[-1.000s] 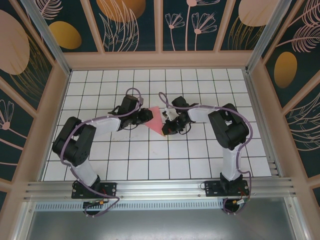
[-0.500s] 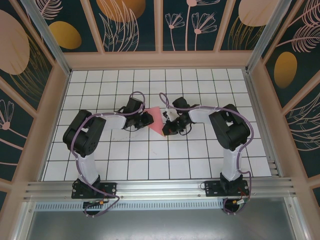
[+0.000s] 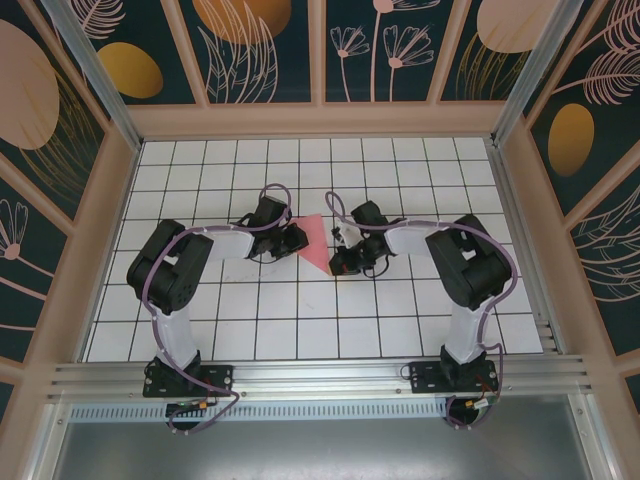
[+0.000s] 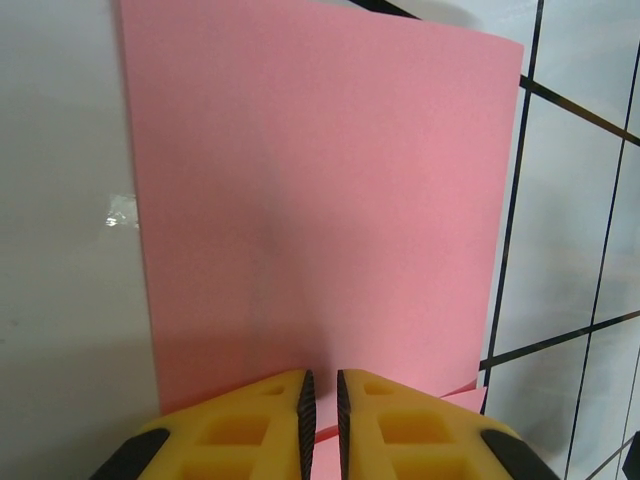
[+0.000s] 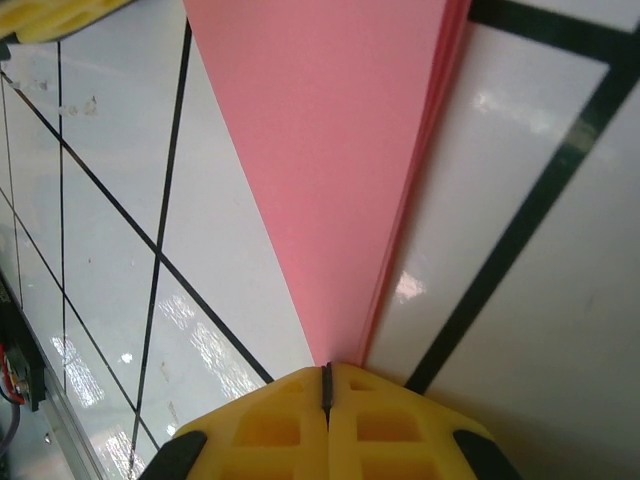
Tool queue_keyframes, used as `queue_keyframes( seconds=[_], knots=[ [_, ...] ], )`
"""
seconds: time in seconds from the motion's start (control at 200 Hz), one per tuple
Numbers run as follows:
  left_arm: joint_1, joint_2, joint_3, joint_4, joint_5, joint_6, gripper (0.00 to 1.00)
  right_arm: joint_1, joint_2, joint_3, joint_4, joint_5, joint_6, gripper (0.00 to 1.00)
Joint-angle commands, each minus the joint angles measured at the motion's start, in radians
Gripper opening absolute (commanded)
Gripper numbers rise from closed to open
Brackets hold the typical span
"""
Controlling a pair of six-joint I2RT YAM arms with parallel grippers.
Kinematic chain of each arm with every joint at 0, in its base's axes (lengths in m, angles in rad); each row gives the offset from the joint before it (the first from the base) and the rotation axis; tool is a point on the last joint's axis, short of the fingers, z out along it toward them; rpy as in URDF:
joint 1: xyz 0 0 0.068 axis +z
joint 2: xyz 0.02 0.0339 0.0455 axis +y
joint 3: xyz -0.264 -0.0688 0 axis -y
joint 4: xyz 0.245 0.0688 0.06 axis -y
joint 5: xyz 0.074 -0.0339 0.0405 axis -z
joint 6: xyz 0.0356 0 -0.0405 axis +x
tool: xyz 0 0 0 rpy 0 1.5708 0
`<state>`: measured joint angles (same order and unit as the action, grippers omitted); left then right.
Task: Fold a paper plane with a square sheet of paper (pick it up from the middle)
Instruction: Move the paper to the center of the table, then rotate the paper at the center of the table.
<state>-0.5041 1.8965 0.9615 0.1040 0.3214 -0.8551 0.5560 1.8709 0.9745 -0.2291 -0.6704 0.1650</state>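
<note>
Showing the fold in progress at mid-surface: a thin pink-red paper sheet (image 3: pixel 314 240), doubled into a layered wedge, lay on the white, black-gridded tiled surface (image 3: pixel 400 300) between the two arms. The right pincer (image 5: pixel 326 372) had its yellow fingers pressed together on the wedge's narrow tip, where the stacked edges converged. The left pincer (image 4: pixel 321 385) met the opposite, broad edge with its fingers nearly together and a slim slit between them; whether that slit held the top layer could not be told.

Likely hazards, judged from this arrangement:
- (a) Opposed pulls by the two arms could tear the thin paper at the clamped tip.
- (b) The tip, held by very little paper, could slip free, letting the wedge slide on the glossy tiles.
- (c) Lifting one layer alone could shift the stacked edges out of register, so that the next crease ran crooked.
- (d) A left pincer closing on nothing could drag or crumple the edge.

The paper was plain, and no brand, label or legible writing appeared anywhere.
</note>
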Motion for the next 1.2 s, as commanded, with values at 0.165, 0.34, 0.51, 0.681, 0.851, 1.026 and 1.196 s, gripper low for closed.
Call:
queue_keyframes(
  seconds=[0.165, 0.34, 0.51, 0.681, 0.851, 1.026, 1.196],
  knots=[
    [0.009, 0.047, -0.044, -0.056, -0.072, -0.014, 0.19, -0.003, -0.048, -0.052, -0.122, 0.043, 0.033, 0.06],
    [0.007, 0.037, -0.048, -0.037, -0.045, -0.013, 0.19, -0.004, -0.123, -0.007, -0.036, 0.03, 0.105, 0.05],
    [0.007, -0.005, -0.049, 0.0, 0.001, -0.023, 0.21, -0.002, -0.138, -0.005, 0.109, 0.066, 0.264, 0.06],
    [0.007, -0.094, -0.037, 0.035, 0.008, -0.063, 0.35, 0.052, -0.078, 0.016, 0.18, 0.168, 0.414, 0.06],
    [0.013, -0.176, -0.059, 0.029, -0.071, -0.102, 0.46, 0.09, -0.019, 0.068, 0.203, 0.237, 0.497, 0.05],
    [0.033, -0.238, -0.097, 0.0, -0.126, -0.095, 0.51, 0.091, 0.052, 0.112, 0.137, 0.238, 0.474, 0.05],
    [0.036, -0.271, -0.113, -0.038, -0.177, -0.083, 0.58, 0.091, 0.093, 0.137, -0.044, 0.234, 0.297, 0.04]
  ],
)
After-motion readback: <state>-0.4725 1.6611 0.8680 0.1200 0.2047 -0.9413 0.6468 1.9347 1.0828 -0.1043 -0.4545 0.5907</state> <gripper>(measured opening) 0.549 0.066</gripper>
